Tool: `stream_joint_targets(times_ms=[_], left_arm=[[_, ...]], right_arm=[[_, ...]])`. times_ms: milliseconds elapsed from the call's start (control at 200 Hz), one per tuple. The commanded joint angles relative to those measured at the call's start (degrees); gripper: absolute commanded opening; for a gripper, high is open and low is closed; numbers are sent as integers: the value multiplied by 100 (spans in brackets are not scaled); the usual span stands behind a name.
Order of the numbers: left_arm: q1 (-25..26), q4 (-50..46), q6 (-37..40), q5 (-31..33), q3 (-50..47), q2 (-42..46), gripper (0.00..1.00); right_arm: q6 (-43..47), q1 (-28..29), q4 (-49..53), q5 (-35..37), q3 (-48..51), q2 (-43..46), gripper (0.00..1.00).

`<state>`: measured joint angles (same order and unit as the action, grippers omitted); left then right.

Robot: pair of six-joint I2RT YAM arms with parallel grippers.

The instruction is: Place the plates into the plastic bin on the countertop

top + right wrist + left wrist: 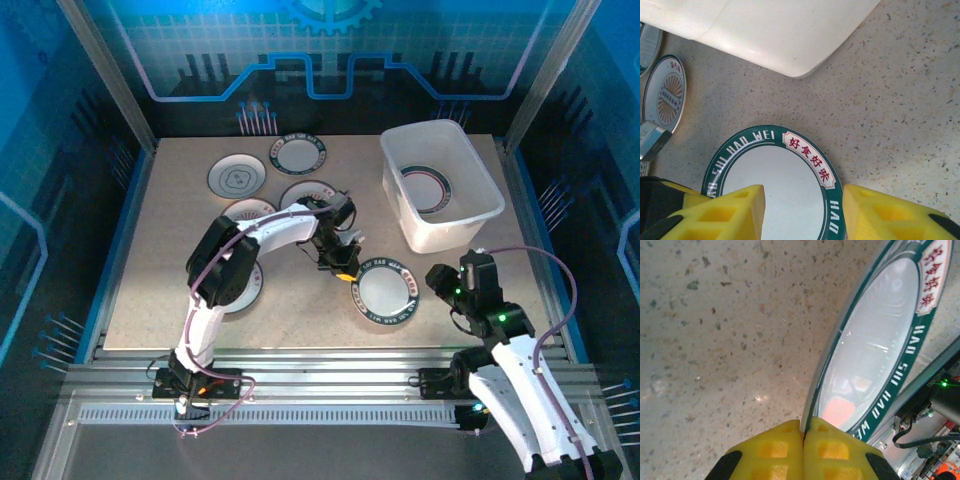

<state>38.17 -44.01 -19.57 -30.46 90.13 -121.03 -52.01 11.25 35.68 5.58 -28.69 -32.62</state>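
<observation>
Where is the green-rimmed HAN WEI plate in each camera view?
Top external: green-rimmed plate lies centre-right, just nearer the arms than the plastic bin.
Left wrist: right half, its rim running into the shut left claw.
Right wrist: bottom centre, framed by the open right claw.
Shared landmark: red-lettered rim panel, in both wrist views.

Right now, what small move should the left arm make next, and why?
Probably a slight lift: the left gripper is shut on the rim of the green-rimmed plate, which is held tilted off the countertop, while the plastic bin sits apart from it.
</observation>
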Motion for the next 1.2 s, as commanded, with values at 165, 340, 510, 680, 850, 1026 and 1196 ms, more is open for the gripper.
stream_joint_targets(times_ms=[165,340,510,680,850,1026,1196], left_arm=[[-312,390,-257,130,-601,955,0],[-583,489,-273,91,-813,1367,0],[-890,520,-262,55,-827,1747,0],[-1210,644,-327,-16,-794,2141,0],[-1349,700,-352,-199,-495,2304,0],[-1360,924,-591,-393,-207,2305,0],[-1357,1123,-730,-628,-136,2368,0]], right_arm=[[173,46,242,40,-443,37,46],[213,56,312,-22,-634,26,46],[282,53,369,-114,-911,2,48],[397,71,293,-395,-1270,-208,50],[683,179,46,-1093,-1736,-679,50],[762,431,-287,-1562,-2029,-1103,50],[723,622,-373,-1495,-2091,-1418,50]])
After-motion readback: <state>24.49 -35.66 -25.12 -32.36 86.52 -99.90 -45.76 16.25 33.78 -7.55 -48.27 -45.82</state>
